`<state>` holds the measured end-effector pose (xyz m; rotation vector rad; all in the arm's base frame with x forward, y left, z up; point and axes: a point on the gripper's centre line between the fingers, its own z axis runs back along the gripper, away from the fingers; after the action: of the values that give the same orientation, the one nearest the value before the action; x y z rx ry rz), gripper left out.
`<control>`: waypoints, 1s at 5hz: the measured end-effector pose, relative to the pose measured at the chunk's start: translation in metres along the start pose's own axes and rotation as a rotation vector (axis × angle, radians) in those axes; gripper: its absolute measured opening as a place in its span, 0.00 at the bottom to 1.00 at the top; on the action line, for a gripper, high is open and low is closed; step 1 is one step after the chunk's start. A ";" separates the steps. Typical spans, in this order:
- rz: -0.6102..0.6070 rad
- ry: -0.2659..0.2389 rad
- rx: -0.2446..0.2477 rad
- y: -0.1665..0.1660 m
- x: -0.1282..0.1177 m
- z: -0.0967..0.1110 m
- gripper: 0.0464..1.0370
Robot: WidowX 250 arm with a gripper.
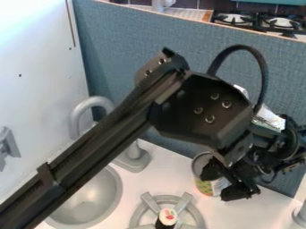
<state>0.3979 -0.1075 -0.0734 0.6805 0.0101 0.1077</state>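
Note:
The black gripper (220, 183) is low at the right, over the counter near the blue partition, with its two fingertips apart. A can (206, 187) with a metal rim and a green and orange label stands right by the fingertips, partly hidden by them; whether they touch it, I cannot tell. Lower down, a small sushi-like toy (168, 216) with a white and red top and a dark side sits on the grey stove burner (146, 206).
A grey sink bowl (90, 201) lies at the lower left beneath the arm, with a grey faucet (134, 156) behind it. The blue partition (125, 44) runs along the back, and a white wall (36, 89) stands at left. A grey object (301, 214) is at the lower right edge.

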 end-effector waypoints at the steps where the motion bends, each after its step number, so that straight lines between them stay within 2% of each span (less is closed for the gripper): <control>1: 0.001 -0.025 -0.016 0.013 -0.001 0.011 0.96; 3: 0.007 -0.074 -0.070 0.032 -0.005 0.029 0.96; 4: 0.029 -0.112 -0.185 0.051 -0.021 0.056 0.96; 5: 0.049 -0.157 -0.374 0.071 -0.062 0.086 0.96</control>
<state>0.3330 -0.1130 0.0365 0.3142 -0.1742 0.1000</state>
